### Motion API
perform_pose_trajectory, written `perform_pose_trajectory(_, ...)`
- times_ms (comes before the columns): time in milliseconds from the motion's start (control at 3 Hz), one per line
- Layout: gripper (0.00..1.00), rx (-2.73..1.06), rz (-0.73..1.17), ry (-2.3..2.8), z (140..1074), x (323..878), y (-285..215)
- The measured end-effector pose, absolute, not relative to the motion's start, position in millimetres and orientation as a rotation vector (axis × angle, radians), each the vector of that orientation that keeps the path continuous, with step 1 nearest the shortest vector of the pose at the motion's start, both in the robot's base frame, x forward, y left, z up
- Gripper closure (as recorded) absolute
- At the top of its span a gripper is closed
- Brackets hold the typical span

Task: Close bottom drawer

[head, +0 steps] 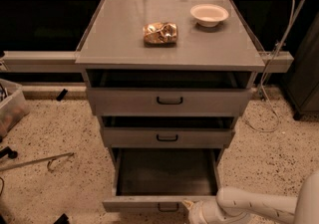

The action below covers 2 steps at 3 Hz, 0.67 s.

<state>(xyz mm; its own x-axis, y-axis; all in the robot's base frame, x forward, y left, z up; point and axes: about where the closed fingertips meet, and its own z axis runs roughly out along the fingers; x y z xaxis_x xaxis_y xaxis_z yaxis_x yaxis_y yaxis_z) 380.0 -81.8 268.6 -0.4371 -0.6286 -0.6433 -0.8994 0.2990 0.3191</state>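
Observation:
The bottom drawer [164, 173] of the grey cabinet stands pulled out, its dark grey tray empty. Its narrow front panel [149, 203] lies at the lower edge of the view with the small black loop handle [168, 208] fully in view. My gripper [192, 208] sits at the right part of that front panel, just right of the handle, at the end of the white arm [259, 205] that comes in from the lower right. The middle drawer [167, 137] and top drawer [169, 101] are each a little open.
The cabinet top [169, 29] carries a crumpled gold bag [160, 33] and a white bowl [209, 14]. A plastic bin [10, 108] and a metal rod [40, 161] lie on the speckled floor at left. A cable [271, 103] hangs at right.

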Motion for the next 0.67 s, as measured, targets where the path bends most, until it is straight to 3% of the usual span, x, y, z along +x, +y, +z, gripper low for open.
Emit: perform_pose_trajectory(667, 0.0, -1.358, 0.959, 2.222, 236.1, 364.5, -88.6)
